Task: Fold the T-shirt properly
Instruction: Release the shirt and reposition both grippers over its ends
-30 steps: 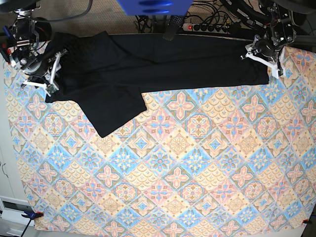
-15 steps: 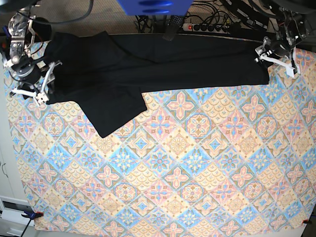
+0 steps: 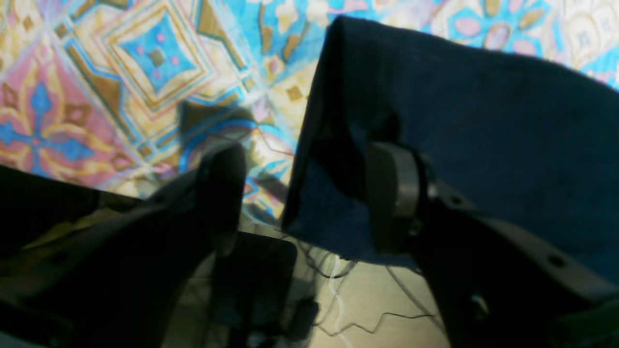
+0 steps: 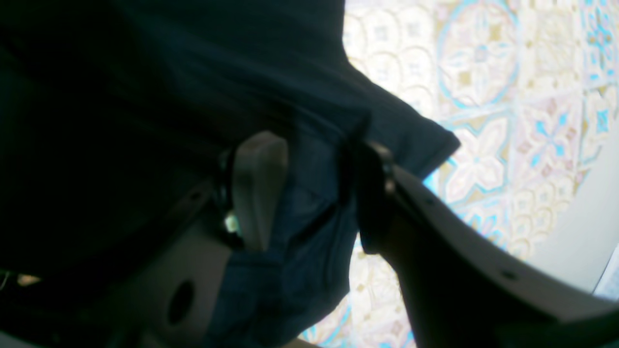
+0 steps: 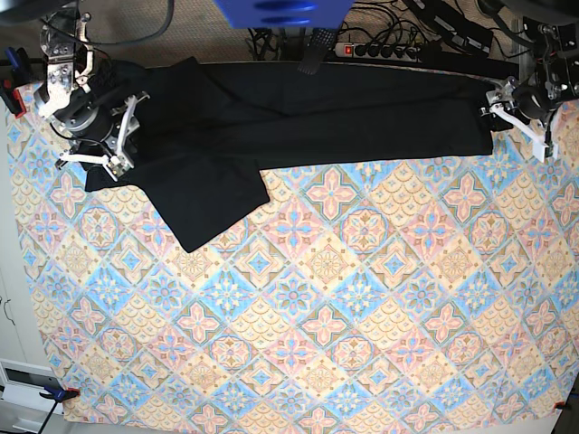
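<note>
The black T-shirt lies folded into a long band along the table's far edge, with one flap reaching toward the middle. My right gripper hovers over its left end. In the right wrist view that gripper stands partly open, with a ridge of the T-shirt between the fingers. My left gripper sits at the band's right end. In the left wrist view it is partly open. One finger is over the T-shirt corner and the other is over the cloth.
The pastel diamond-patterned tablecloth covers the whole table. A power strip with cables lies on the floor beyond the far edge, close behind the shirt. A blue object hangs at the top centre. Floor and loose wires show past the table's edge.
My left gripper has let go of the shirt's right end, opened wider and drawn back to the right. My right gripper swung out to the left, then returned over the shirt's left end.
</note>
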Action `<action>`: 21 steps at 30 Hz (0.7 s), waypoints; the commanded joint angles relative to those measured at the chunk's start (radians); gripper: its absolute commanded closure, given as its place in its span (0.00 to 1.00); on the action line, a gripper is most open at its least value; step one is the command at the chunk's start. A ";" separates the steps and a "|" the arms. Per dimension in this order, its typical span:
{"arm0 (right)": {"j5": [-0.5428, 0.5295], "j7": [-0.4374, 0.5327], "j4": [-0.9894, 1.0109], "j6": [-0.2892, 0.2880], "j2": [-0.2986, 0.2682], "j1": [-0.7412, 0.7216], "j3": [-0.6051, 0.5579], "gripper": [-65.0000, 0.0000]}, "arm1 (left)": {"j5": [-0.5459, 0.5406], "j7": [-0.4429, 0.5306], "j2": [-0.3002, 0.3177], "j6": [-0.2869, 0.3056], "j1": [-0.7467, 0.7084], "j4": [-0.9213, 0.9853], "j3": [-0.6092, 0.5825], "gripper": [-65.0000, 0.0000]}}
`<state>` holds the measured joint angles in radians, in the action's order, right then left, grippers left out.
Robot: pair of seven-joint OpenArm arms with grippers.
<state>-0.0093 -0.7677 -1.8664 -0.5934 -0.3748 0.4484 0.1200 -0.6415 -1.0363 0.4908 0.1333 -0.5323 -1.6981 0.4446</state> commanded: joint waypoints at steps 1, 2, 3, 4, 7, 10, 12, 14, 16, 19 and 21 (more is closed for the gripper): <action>-0.005 0.014 -0.019 0.003 -0.013 0.013 -0.004 0.59 | -0.001 0.007 0.024 0.015 -0.002 -0.013 0.009 0.40; -0.005 0.014 -0.020 0.003 -0.013 0.020 -0.012 0.59 | 0.001 0.007 0.024 0.029 -0.002 -0.013 0.009 0.40; -0.005 0.014 -0.020 0.003 -0.013 0.028 -0.016 0.60 | 0.002 0.007 0.024 0.044 -0.002 -0.013 0.009 0.40; -0.005 0.014 -0.020 0.003 -0.006 0.033 -0.024 0.60 | 0.002 0.007 0.024 0.058 -0.002 -0.013 0.009 0.40; -0.005 0.014 -0.020 0.003 0.024 0.034 -0.032 0.60 | 0.004 0.007 0.024 0.082 -0.002 -0.012 0.009 0.40; -0.005 0.014 -0.020 0.003 0.044 0.063 -0.033 0.60 | 0.005 0.012 0.024 0.090 -0.002 -0.010 0.009 0.40; -0.005 0.014 -0.020 0.003 0.059 0.077 -0.033 0.60 | 0.028 0.014 0.024 0.091 -0.001 -0.010 0.007 0.40; -0.005 0.014 -0.020 0.003 0.070 0.083 -0.033 0.60 | 0.058 0.009 0.022 0.111 0.018 -0.010 0.007 0.40; -0.005 0.014 -0.020 0.003 0.073 0.083 -0.033 0.60 | 0.088 0.007 0.022 0.127 0.036 -0.001 -0.011 0.40; -0.005 0.014 -0.020 0.003 0.078 0.083 -0.033 0.60 | 0.116 0.014 0.022 0.130 0.041 0.037 -0.016 0.40; -0.005 0.015 -0.020 0.003 0.078 0.083 -0.033 0.60 | 0.117 0.017 0.022 0.130 0.045 0.056 -0.017 0.40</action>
<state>-0.0067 -0.7643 -1.8679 -0.5930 -0.2878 0.5301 0.0803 -0.5243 -1.0222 0.4961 0.2661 -0.4854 -1.6329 0.4210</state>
